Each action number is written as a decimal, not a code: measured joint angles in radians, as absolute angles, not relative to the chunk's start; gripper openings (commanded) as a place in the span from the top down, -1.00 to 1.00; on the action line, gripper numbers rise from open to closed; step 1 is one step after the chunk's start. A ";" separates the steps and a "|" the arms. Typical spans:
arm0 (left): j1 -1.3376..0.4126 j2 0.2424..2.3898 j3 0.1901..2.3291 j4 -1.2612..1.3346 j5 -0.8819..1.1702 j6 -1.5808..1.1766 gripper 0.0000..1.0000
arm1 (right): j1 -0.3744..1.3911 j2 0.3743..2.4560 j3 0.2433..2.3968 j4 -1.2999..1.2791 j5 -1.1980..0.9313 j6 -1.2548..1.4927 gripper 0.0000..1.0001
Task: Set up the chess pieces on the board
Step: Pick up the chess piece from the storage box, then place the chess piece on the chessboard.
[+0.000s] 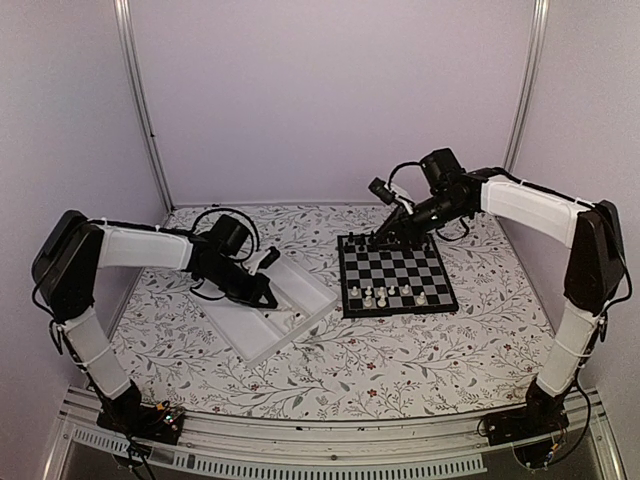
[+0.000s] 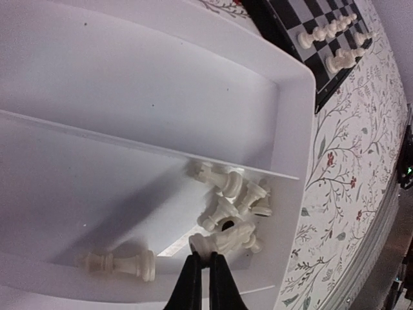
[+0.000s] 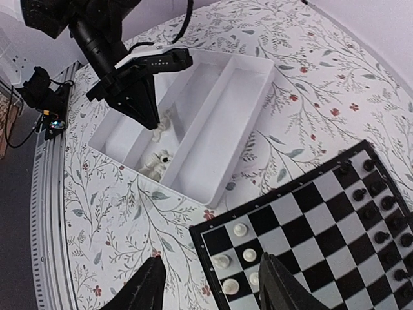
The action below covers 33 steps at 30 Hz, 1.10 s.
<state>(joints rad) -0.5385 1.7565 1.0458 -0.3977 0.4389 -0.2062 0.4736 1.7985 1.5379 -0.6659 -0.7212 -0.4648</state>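
Note:
My left gripper [image 2: 205,259] reaches into the middle compartment of the white tray [image 2: 293,110]. It is shut on the round base of a white chess piece [image 2: 227,240] that lies on its side. More white chess pieces [image 2: 231,192] are heaped just beyond it, and two lie to the left [image 2: 119,263]. From above, the left gripper [image 1: 268,297] is at the tray's middle. The board [image 1: 396,276] stands right of the tray, with several white pieces [image 1: 395,293] near its front edge. My right gripper [image 3: 211,258] hangs open and empty above the board [image 3: 310,213], with white pieces [image 3: 240,229] showing between its fingers.
Black chessmen [image 3: 382,213] stand along the board's far rows. The tray [image 1: 300,285] lies at an angle on the flowered tablecloth [image 1: 400,350], its corner close to the board's left edge. The right arm [image 1: 520,205] stretches over the table's back right.

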 measured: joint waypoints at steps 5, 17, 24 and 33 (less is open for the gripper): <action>-0.535 1.694 0.969 -0.268 0.458 -0.266 0.96 | 0.606 1.935 1.618 -0.657 -0.731 -0.389 -0.07; -0.532 1.610 0.900 0.014 0.482 -0.406 0.91 | 0.740 2.145 1.803 -0.648 -0.743 -0.149 -0.10; -0.532 1.561 0.883 0.042 0.487 -0.428 0.91 | 0.751 2.195 1.873 -0.636 -0.739 -0.047 -0.07; -0.542 1.544 0.874 0.060 0.490 -0.441 0.90 | 0.756 2.241 1.912 -0.624 -0.744 0.002 -0.01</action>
